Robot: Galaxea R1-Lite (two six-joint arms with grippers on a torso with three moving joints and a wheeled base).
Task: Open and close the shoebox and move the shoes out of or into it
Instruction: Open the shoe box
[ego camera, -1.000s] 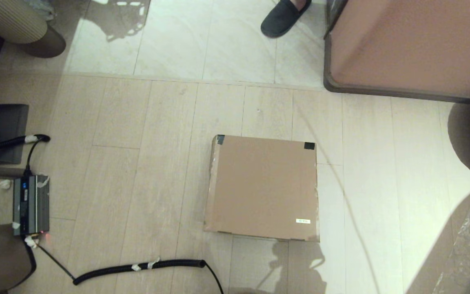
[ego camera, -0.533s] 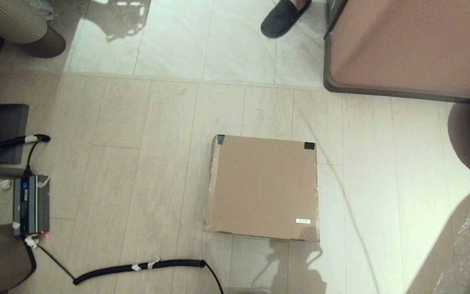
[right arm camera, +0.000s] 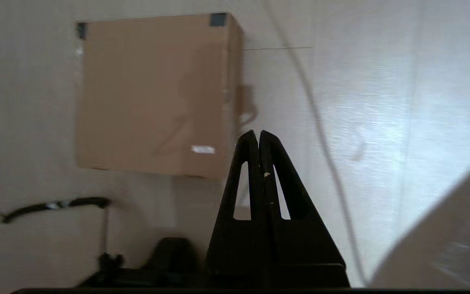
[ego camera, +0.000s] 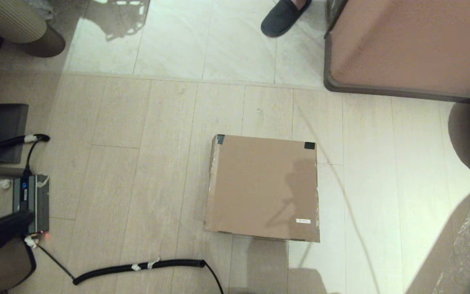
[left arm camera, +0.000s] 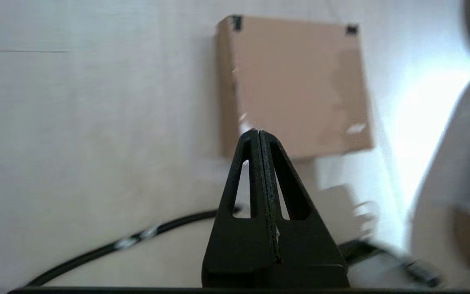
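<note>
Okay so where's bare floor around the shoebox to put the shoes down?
Bare floor lies between the shoebox and the cabinet, to the box's right, and to its left up to the power brick. It is crowded only off the front-left corner, by the coiled black cable.

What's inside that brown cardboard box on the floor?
Nothing inside shows: the shoebox is shut, its flat lid covering everything. Only two black tape corners and a small white label show on top.

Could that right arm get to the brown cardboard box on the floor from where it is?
Probably yes. The closed brown cardboard shoebox lies on bare floor just ahead of the right pincer, with nothing between them. The pincer is shut, though, so it would likely have to open before gripping the lid.
</note>
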